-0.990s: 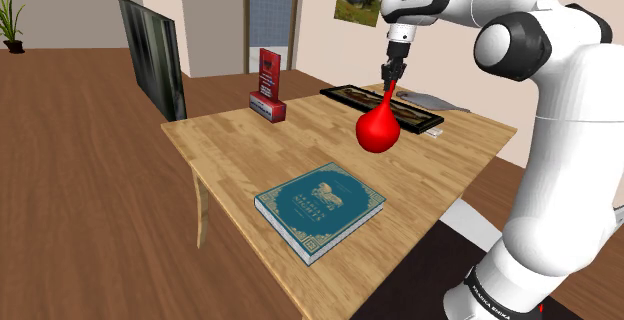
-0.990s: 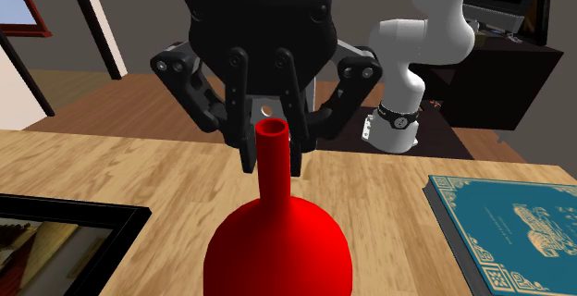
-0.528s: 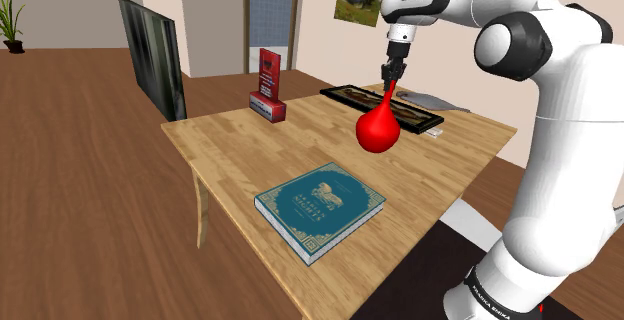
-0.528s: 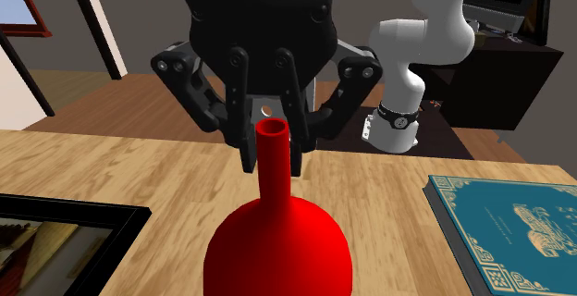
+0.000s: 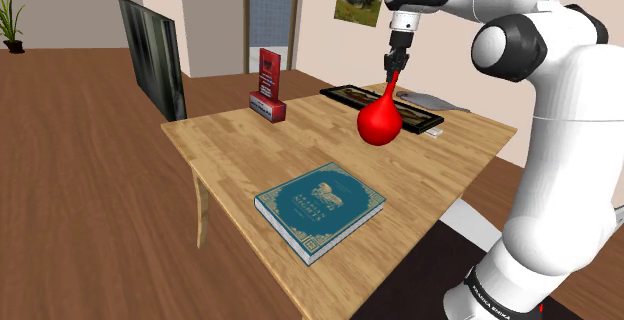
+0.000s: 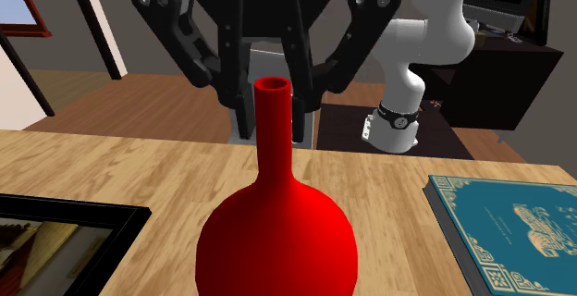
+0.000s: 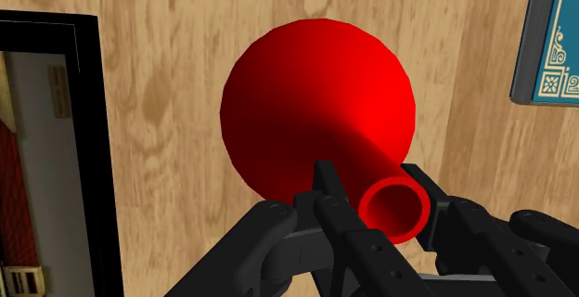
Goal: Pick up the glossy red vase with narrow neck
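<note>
Red vase (image 5: 381,123) | neck clasped between fingers (image 7: 327,188) | hangs over wooden table (image 5: 230,143)

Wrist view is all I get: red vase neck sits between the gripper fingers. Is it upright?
Observer: Yes; in the second exterior view the red vase hangs upright, neck clasped just under its rim by the gripper.
Operator: Off the table?
Observer: The shoulder view shows it higher than half a second ago, above the table.
Operator: Anything tall nearby?
Observer: A red box stands toward the shoulder view's left, well apart from the vase.
</note>
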